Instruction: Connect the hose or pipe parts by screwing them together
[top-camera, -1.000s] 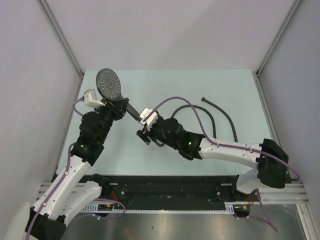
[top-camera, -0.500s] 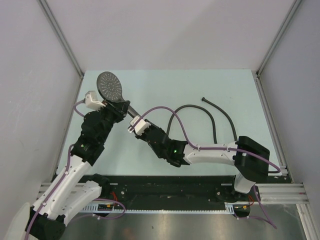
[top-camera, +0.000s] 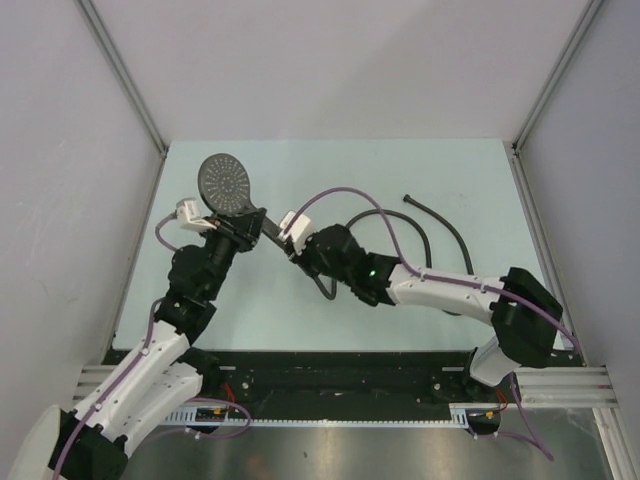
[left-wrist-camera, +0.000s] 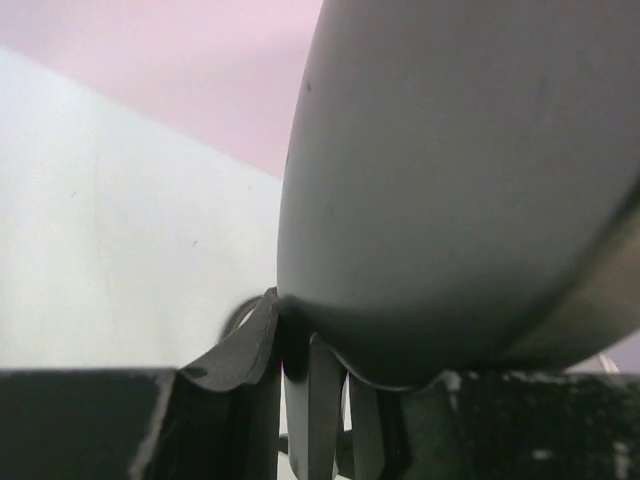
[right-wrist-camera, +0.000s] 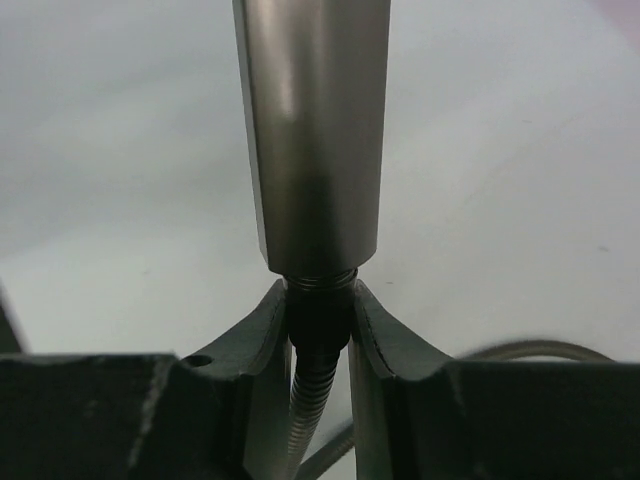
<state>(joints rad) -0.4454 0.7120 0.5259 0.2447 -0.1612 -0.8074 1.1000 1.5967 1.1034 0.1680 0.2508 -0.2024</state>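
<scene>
Shower head (top-camera: 224, 183) is held up over the table's (top-camera: 330, 170) far-left part, dotted round face toward the top cam, handle (top-camera: 262, 226) slanting down-right. The left gripper (top-camera: 240, 226) is clamped tight on it near the neck. The right gripper (top-camera: 281, 238) sits at the handle's free end, fingers (right-wrist-camera: 262, 335) pinched on the dark nut (right-wrist-camera: 318, 312) at the hose end.

Hose (top-camera: 432, 209) trails back past the right arm, and its other end lies loose on the table, far right of centre.

Hard to see:
- From above, the joint is hidden under the right wrist cam, and the hose's mid run passes under the arm and purple cable (top-camera: 345, 195).
- Left wrist view is about half filled by the head's blurred grey back (left-wrist-camera: 450, 180). Only the finger (left-wrist-camera: 245, 345) tips show, and the face isn't seen.
- How far the nut is threaded on can't be told.

Vs 1 s ago:
- The right gripper was higher, clear of the handle's end, and wider open. Now it's at the end and closed in.
- Head shifted a bit right.
- Left arm's hold is unchanged.

Only the right wrist view shows the joint. The nut butts against the end of the silvery handle (right-wrist-camera: 315, 130), in line with it, a thin ridged ring between them. The ribbed hose (right-wrist-camera: 303, 405) drops out below, between the fingers.
</scene>
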